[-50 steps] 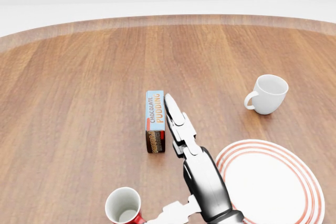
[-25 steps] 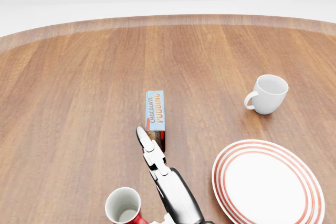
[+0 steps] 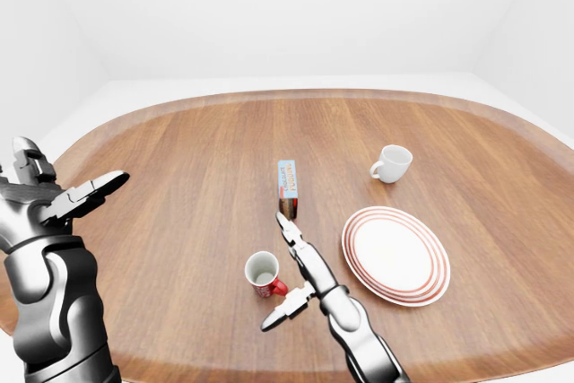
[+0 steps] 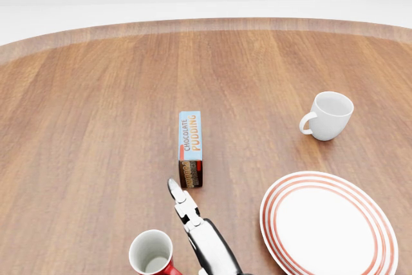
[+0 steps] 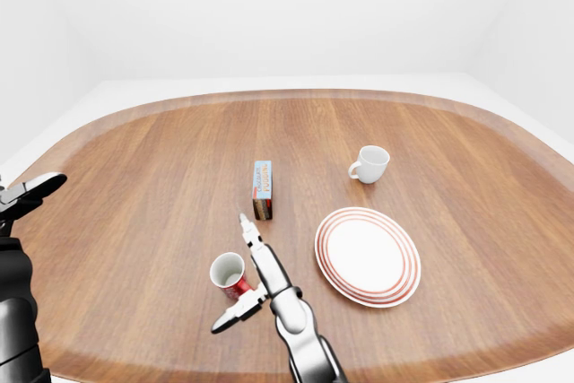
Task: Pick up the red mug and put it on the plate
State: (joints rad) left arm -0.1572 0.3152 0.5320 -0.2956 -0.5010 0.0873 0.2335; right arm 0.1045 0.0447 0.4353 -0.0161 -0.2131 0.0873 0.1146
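Observation:
The red mug (image 3: 263,273), white inside, stands upright on the wooden table, with its handle toward the right of the left-eye view. My right hand (image 3: 285,277) is open just right of it. Its long fingers (image 3: 297,244) reach up past the mug toward the pudding box, and its thumb sticks out below the mug. Nothing is held. The white plate with red rings (image 3: 422,281) lies flat to the right of the hand. My left hand (image 3: 82,195) is raised at the far left with its fingers open and nothing in them.
A chocolate pudding box (image 3: 287,187) lies just above my right fingertips in the left-eye view. A white mug (image 3: 392,162) stands upright above the plate. The oval table's rim (image 3: 296,93) curves along the top.
My right hand has drawn back down and to the left in the head view, from beside the pudding box to close against the red mug's right side. Mug, plate and box have not moved.

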